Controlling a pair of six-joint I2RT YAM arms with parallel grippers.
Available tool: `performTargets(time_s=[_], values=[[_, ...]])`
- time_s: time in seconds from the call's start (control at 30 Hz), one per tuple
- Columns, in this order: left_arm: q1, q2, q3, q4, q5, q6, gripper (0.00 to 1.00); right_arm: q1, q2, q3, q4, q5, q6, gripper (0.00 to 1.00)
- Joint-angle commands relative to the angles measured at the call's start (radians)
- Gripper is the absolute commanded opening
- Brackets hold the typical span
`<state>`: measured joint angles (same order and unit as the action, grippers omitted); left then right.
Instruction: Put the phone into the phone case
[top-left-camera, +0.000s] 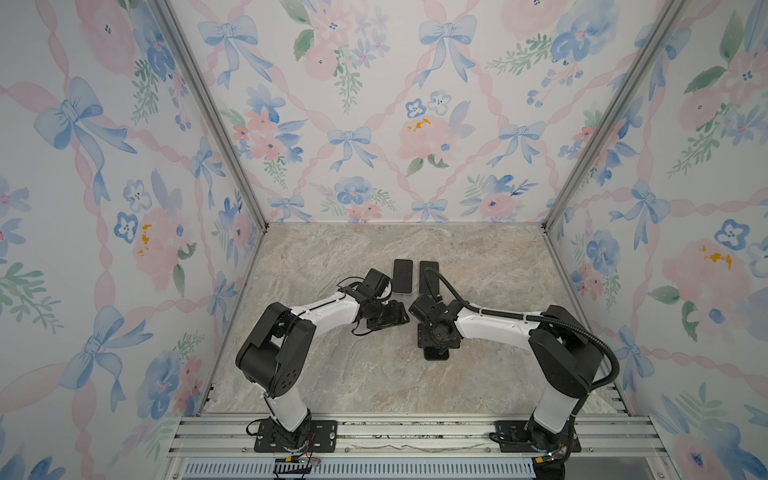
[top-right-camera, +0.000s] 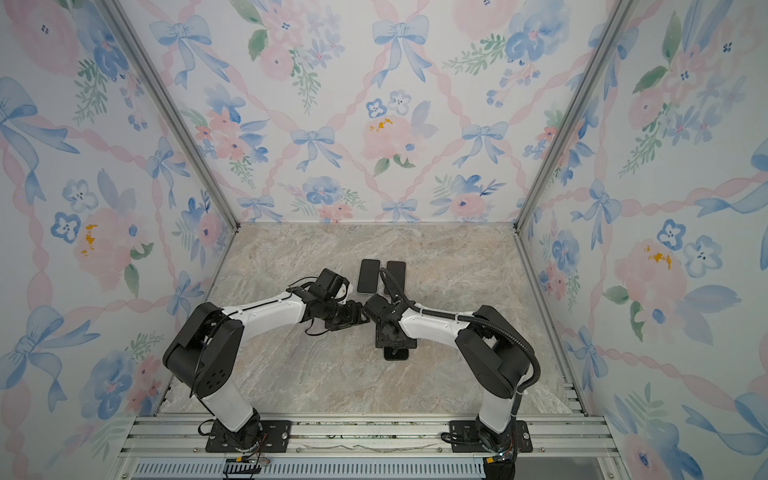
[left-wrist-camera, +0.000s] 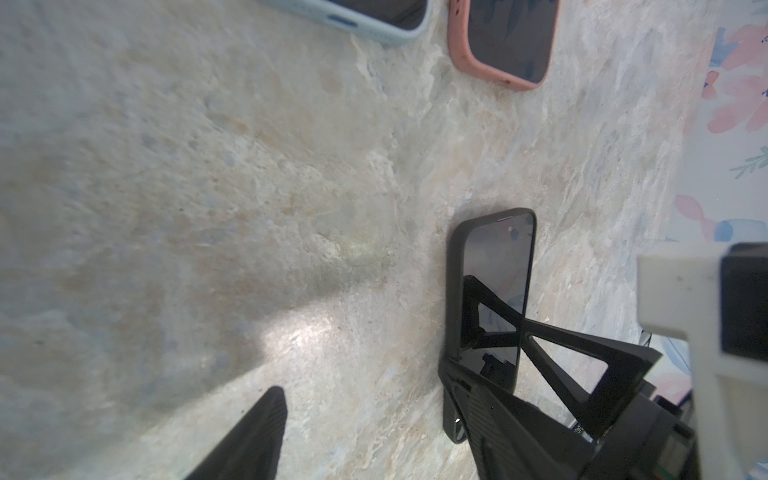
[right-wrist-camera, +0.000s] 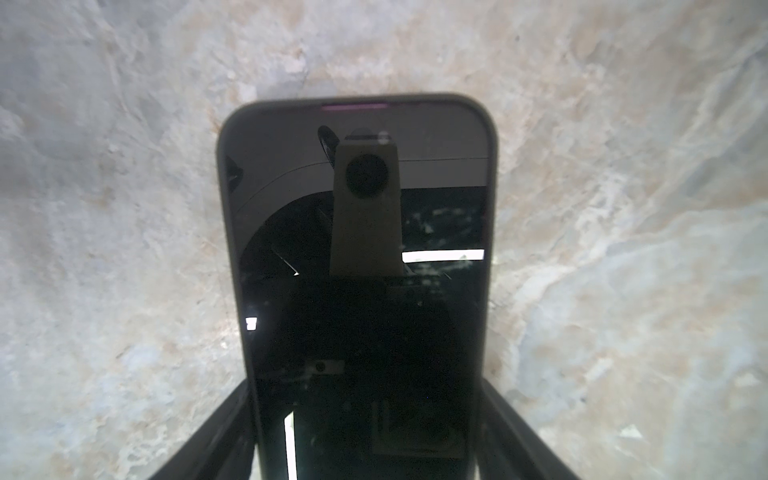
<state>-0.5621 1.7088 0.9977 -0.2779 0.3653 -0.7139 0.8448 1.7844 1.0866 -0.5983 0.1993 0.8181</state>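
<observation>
random stuff in the booth: two extra handsets parked near the back middle of the marble-look table (top-left-camera: 332, 374), lying flat side by side in both top views. the left wrist cam gives the colours: a light blue cased phone (left-wrist-camera: 353, 18) and a pink cased phone (left-wrist-camera: 505, 37), both screen up and dark, just beside each other with a thin strip of table between. all three walls wear floral wallpaper (top-left-camera: 374, 124) with blue bows, pink ribbons and peonies. aluminium posts (top-left-camera: 208, 112) run up the corners, and a slotted metal rail (top-left-camera: 415, 432) crosses the front edge with a vent grille (top-left-camera: 374, 469) below it.
</observation>
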Motion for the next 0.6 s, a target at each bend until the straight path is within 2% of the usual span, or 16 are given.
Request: performTargets(time_s=[0.0,0.17,0.33,0.57], values=[[-0.002,-0.014,0.015,-0.001,-0.006,0.017,0.71,-0.058,-0.085,0.034,-0.101,0.069,-0.069,0.65],[-0.005,0.001,0.090,-0.001,-0.012,0.036,0.72,-0.261,-0.115,0.127,-0.100,0.059,-0.263,0.62],[-0.004,0.033,0.158,-0.001,-0.015,0.055,0.73,-0.432,0.062,0.354,-0.129,-0.024,-0.397,0.61],[0.002,0.080,0.222,-0.002,0.000,0.067,0.73,-0.503,0.314,0.702,-0.316,-0.088,-0.463,0.61]])
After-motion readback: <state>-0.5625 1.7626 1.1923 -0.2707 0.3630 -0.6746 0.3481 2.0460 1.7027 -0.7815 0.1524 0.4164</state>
